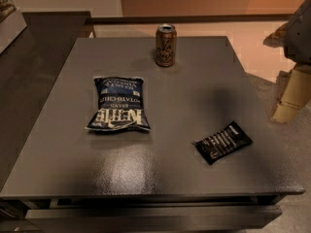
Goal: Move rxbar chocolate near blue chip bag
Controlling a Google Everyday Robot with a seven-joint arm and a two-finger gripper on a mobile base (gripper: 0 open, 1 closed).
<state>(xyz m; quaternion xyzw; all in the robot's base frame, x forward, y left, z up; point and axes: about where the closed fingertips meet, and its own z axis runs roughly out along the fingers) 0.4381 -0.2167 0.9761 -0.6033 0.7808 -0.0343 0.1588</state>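
Nearest you, the rxbar chocolate (223,141) lies flat on the bench (58,169), skewed to the front edge. Of the three things it is the one closest to the pincer (291,98), which hangs off the side of the bench, just past its edge and a little farther back than the bar. You cannot tell from here whether the pincer is open or closed, though nothing shows in its grasp.

Judge the bar as light, thin and fairly stiff inside a slick wrapper. It will likely skid on the smooth bench top if you nudge it, so come straight down and pinch across its narrow width near the middle, not at the crimped ends.

Farther from the pincer, well apart from the bar, the blue chip bag (119,104) lies flat, puffy and soft. Leave it undisturbed and set the bar down just beside the edge that faces the pincer. Farthest back, the tan can (165,45) stands upright, well apart from both and out of your path.
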